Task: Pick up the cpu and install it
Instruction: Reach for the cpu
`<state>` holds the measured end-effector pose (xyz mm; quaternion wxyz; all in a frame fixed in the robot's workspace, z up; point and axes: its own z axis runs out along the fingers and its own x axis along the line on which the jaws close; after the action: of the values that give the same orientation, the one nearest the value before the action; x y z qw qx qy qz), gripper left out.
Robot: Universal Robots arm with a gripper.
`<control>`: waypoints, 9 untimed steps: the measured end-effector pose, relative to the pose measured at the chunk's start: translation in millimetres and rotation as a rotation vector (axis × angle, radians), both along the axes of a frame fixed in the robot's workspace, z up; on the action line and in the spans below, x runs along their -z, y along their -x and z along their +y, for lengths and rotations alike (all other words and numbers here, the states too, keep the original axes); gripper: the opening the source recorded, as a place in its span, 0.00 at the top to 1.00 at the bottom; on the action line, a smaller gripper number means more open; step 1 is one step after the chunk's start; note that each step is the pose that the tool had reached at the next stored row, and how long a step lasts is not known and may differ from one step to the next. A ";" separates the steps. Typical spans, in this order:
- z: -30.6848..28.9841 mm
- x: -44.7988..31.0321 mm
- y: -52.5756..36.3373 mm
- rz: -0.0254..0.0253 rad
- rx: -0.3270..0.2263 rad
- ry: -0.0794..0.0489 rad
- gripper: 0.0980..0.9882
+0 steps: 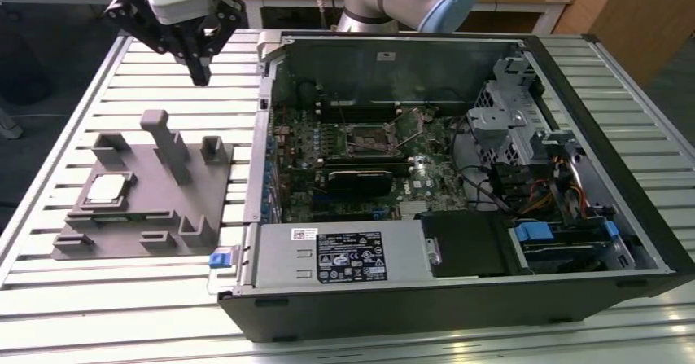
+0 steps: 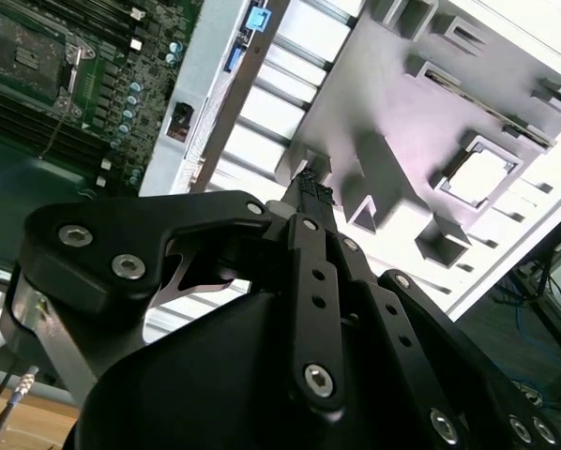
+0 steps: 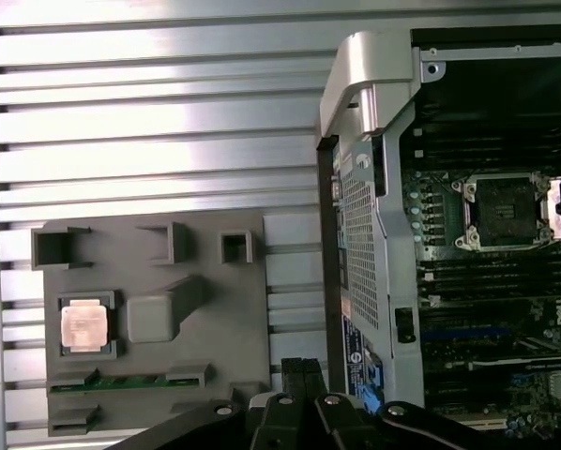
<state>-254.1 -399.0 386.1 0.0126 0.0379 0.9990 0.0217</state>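
The cpu is a small pale silver square lying in a recess of the grey fixture at the exterior view's left. It shows in both wrist views too, as the cpu and the cpu. My gripper hangs above the slatted table beyond the fixture, well apart from the cpu. Its black fingers are shut together with nothing between them. Inside the open computer case, the motherboard's empty socket sits with its metal frame around it, seen also as the socket.
The fixture carries several upright tabs and a green memory stick along one edge. The case's metal side wall stands between fixture and motherboard. Drive bays and cables crowd the case at the exterior view's right.
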 end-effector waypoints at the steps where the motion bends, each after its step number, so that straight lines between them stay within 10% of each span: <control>1: 0.0 0.1 0.9 0.0000 0.000 0.000 0.99; 9: 0.0 0.7 7.6 0.0002 0.000 0.000 0.99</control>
<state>-261.7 -398.9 385.4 0.0126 0.0379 0.9990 0.0217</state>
